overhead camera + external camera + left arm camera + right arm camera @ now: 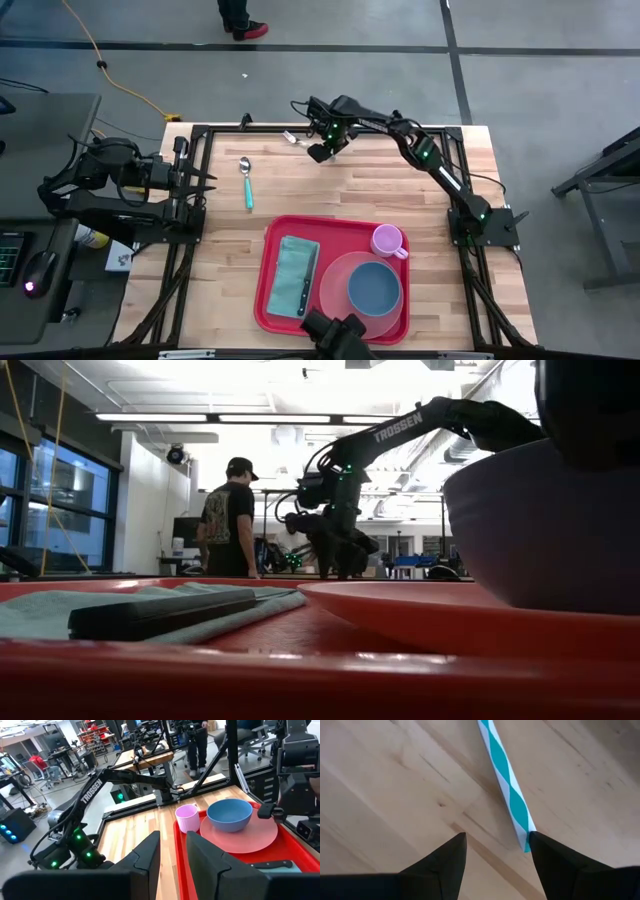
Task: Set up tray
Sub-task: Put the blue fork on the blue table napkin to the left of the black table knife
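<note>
Tray [285, 310] held cloth, knife, plate, bowl, mug; beyond it, right gripper [495, 851] spread beside a teal-striped fork handle; left gripper [172, 851] parted, empty.

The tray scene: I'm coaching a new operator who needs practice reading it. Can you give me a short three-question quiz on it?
1. True or false: the blue bowl sits on the pink plate.
2. Where does the spoon lie? A) on the tray; B) on the bare table; C) in the bowl.
3. Fill in: the right hand is open above a striped ____.

Key: 1 true; 2 B; 3 fork handle.
</note>
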### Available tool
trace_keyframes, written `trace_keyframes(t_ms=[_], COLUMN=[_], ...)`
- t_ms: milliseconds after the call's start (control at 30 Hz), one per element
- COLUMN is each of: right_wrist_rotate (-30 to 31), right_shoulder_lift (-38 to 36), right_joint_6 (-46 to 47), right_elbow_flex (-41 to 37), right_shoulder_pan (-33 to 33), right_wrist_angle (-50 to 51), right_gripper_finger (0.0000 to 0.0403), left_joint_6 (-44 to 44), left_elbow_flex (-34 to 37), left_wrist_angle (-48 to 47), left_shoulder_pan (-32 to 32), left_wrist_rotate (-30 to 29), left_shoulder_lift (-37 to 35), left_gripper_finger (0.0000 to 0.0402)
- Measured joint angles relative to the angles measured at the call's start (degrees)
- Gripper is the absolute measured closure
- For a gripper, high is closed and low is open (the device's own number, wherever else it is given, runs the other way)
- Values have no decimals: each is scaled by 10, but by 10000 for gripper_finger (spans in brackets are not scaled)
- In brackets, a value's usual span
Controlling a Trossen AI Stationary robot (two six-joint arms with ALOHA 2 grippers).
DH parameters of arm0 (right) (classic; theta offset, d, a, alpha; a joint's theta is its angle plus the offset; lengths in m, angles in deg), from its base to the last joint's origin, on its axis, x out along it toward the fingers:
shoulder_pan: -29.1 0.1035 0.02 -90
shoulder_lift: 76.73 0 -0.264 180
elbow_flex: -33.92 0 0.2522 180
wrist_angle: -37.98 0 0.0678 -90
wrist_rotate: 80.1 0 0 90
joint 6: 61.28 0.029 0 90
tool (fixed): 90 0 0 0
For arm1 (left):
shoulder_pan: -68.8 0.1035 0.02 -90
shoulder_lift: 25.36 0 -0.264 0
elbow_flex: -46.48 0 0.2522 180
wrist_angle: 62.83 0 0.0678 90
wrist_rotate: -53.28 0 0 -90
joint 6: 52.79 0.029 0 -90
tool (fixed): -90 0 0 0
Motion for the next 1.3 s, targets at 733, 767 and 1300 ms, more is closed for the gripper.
trace_keyframes(t_ms=[733, 767, 1300], right_wrist_rotate=[-32, -37, 38], right_shoulder_lift=[-1, -2, -52], right_joint_6=[-12, -14, -15], right_elbow_flex=[0, -1, 0], right_shoulder_pan=[51, 57, 53], right_wrist_angle=[44, 46, -18], right_gripper_finger=[202, 202, 202], left_joint_6=[1, 1, 2], left_elbow_flex=[0, 0, 0], left_wrist_angle=[0, 0, 0], left_shoulder_pan=[0, 0, 0], left_wrist_rotate=[0, 0, 0], left_shoulder_lift=[0, 0, 0], left_gripper_finger=[275, 275, 275])
